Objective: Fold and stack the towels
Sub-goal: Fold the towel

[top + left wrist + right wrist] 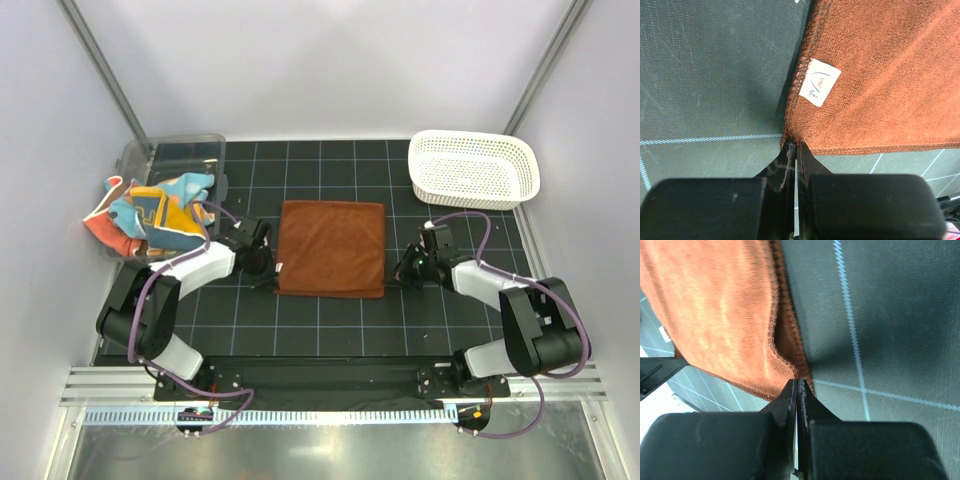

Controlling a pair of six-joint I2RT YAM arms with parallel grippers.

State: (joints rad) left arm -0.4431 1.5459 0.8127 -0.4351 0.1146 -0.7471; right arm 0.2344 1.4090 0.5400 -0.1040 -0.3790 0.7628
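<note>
A rust-brown towel (332,247) lies flat on the black grid mat between the two arms. Its white label (819,82) shows near the left edge. My left gripper (264,270) is low at the towel's near-left corner, and its jaws are shut with the corner (791,136) pinched at their tips. My right gripper (399,272) is at the near-right corner, also shut, with that corner (801,374) caught between its tips. Several other towels (158,212), patterned blue, orange and coral, sit crumpled in a heap at the left.
The heap spills over the near end of a clear plastic bin (180,152) at the back left. A white lattice basket (475,168) stands at the back right. White walls close in the mat on three sides.
</note>
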